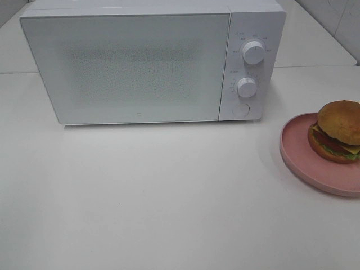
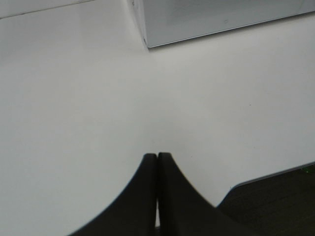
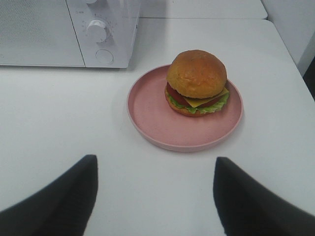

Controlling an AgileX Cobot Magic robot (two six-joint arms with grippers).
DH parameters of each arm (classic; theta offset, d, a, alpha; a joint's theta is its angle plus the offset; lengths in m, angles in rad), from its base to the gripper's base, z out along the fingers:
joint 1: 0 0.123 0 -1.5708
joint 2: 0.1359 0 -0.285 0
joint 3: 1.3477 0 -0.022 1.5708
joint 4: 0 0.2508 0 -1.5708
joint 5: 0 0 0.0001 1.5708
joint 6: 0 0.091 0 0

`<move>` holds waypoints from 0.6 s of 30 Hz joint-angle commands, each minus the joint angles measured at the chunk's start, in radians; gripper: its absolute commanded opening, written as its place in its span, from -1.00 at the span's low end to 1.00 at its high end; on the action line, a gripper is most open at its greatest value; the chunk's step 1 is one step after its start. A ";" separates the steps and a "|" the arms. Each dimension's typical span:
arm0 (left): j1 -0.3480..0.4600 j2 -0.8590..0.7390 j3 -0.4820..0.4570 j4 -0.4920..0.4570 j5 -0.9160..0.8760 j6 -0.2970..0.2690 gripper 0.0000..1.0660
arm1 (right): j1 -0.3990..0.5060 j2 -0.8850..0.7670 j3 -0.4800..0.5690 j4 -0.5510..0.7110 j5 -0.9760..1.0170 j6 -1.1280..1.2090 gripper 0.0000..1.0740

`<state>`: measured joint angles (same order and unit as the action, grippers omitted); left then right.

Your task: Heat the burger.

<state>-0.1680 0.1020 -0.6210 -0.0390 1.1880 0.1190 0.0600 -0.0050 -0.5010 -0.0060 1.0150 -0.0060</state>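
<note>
The burger (image 3: 197,81) is seen sitting upright on a pink plate (image 3: 147,110), set toward the plate's far side from the right wrist camera, with bare plate left on the side nearer the microwave (image 1: 135,67). In the high view the plate is found at the right edge of the tabletop (image 1: 169,197), well apart from the microwave, whose door is shut. The burger is round, so no long axis is offered; its layers are stacked flat and a grip across the bun from either side would serve equally.

The right gripper (image 3: 155,196) is held over bare tabletop with its fingers (image 3: 69,196) spread wide and nothing between them. The burger lies straight ahead of it, roughly centred on the gap or slightly to one side, with the plate's near rim between the two. The left gripper (image 2: 157,194) is seen with its fingers pressed together, empty, over the tabletop by the microwave's lower front corner, with no burger in its view.

The right arm is judged the nearer one for the burger, while the left is better placed for the door, which must be opened first
</note>
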 commanded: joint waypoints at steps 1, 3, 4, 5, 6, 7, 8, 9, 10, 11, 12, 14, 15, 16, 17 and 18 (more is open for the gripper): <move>0.003 -0.040 0.042 -0.054 -0.041 0.052 -0.99 | -0.004 -0.025 0.002 0.006 -0.013 -0.003 0.19; 0.003 -0.043 0.073 -0.072 -0.050 0.066 -0.99 | -0.004 -0.025 0.002 0.006 -0.013 -0.003 0.19; 0.003 -0.043 0.073 -0.072 -0.050 0.066 -0.99 | -0.004 -0.025 0.002 0.006 -0.013 -0.003 0.19; 0.003 -0.043 0.088 -0.084 -0.075 0.082 -0.99 | -0.004 -0.025 0.002 0.006 -0.013 -0.003 0.19; 0.002 -0.043 0.094 -0.085 -0.096 0.099 -0.99 | -0.004 -0.025 0.002 0.006 -0.013 -0.003 0.19; 0.002 -0.043 0.094 -0.085 -0.096 0.099 -0.99 | -0.004 -0.025 0.002 0.006 -0.013 -0.003 0.19; 0.002 -0.043 0.103 -0.084 -0.111 0.108 -0.99 | -0.004 -0.025 0.002 0.006 -0.013 -0.003 0.19; 0.002 -0.043 0.103 -0.084 -0.111 0.108 -0.99 | -0.004 -0.025 0.002 0.006 -0.013 -0.003 0.19; 0.002 -0.043 0.122 -0.087 -0.146 0.109 -0.99 | -0.004 -0.025 0.002 0.006 -0.013 -0.003 0.19; 0.002 -0.043 0.122 -0.087 -0.146 0.109 -0.99 | -0.004 -0.025 0.002 0.006 -0.013 -0.003 0.19; 0.002 -0.043 0.123 -0.086 -0.145 0.108 -0.99 | -0.004 -0.025 0.002 0.006 -0.013 -0.003 0.19; 0.002 -0.043 0.123 -0.086 -0.145 0.107 -0.99 | -0.004 -0.025 0.002 0.006 -0.013 -0.003 0.19; 0.002 -0.043 0.123 -0.085 -0.145 0.107 -0.99 | -0.004 -0.025 0.002 0.006 -0.013 -0.003 0.19; 0.002 -0.043 0.123 -0.085 -0.145 0.107 -0.99 | -0.004 -0.025 0.002 0.006 -0.013 -0.003 0.19; 0.002 -0.043 0.123 -0.085 -0.145 0.107 -0.99 | -0.004 -0.025 0.002 0.006 -0.013 -0.003 0.19; 0.002 -0.043 0.123 -0.085 -0.145 0.107 -0.99 | -0.004 -0.025 0.002 0.006 -0.013 -0.003 0.19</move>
<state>-0.1680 0.0650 -0.5000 -0.1160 1.0600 0.2240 0.0600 -0.0050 -0.5010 -0.0060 1.0150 -0.0060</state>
